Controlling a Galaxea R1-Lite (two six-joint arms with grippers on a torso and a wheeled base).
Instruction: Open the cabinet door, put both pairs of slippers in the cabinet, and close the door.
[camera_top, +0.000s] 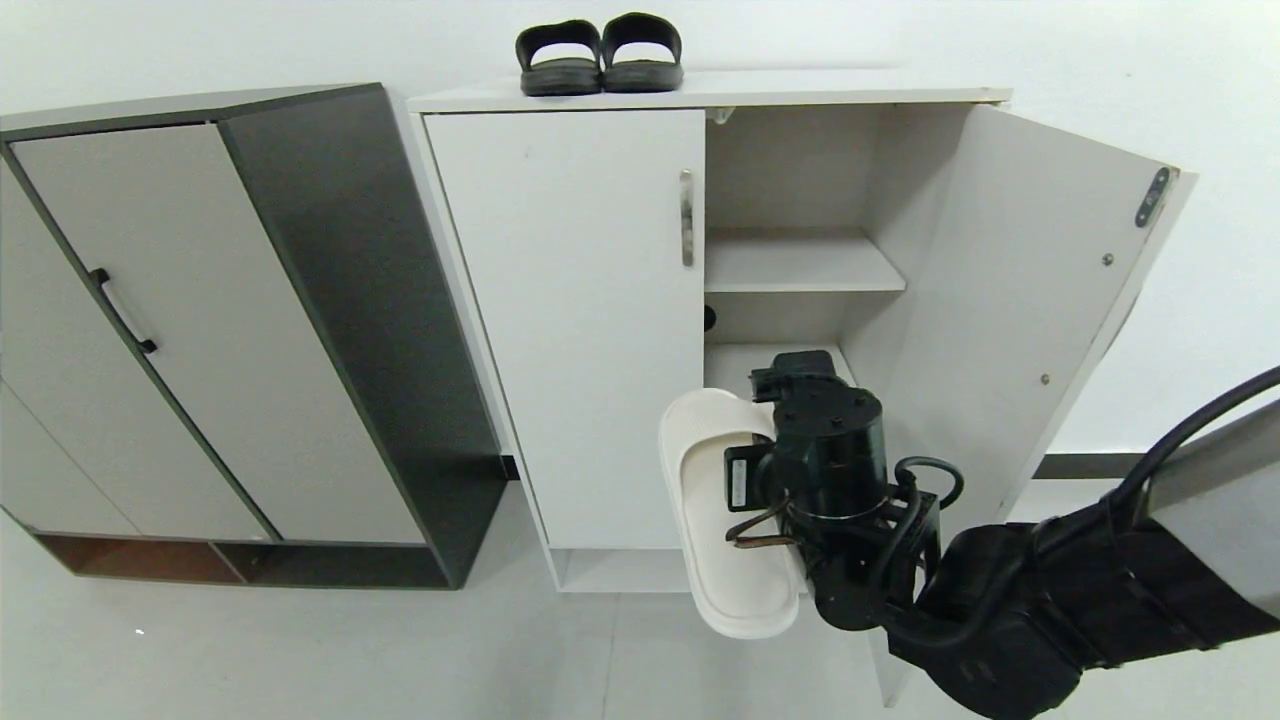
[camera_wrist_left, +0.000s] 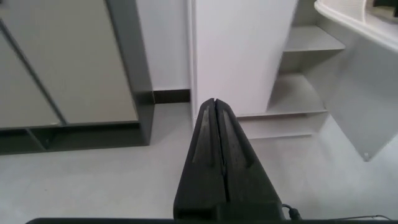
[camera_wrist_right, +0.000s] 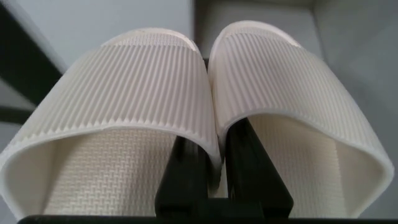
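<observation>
The right door (camera_top: 1000, 320) of the cabinet (camera_top: 800, 95) is wide open, so that step looks done. We're on the first put-away. The right pincer (camera_wrist_right: 214, 171) is clamped on the white slippers (camera_top: 725, 520), pinching their two inner sides together so they hang as one bundle. They're right in front of the open half, about level with the lower shelf (camera_top: 735, 365), not inside yet.

The black slippers (camera_top: 598, 57) sit side by side on the cabinet top, left of its middle, looking untouched. The left pincer (camera_wrist_left: 215, 118) is squeezed closed on nothing, well back from the cabinet front.

Next move, I'd guess: push the white pair forward onto that shelf, keep them level, let go, back out. The tight spot is probably the edge of the closed left door (camera_top: 570, 330) just beside them.
</observation>
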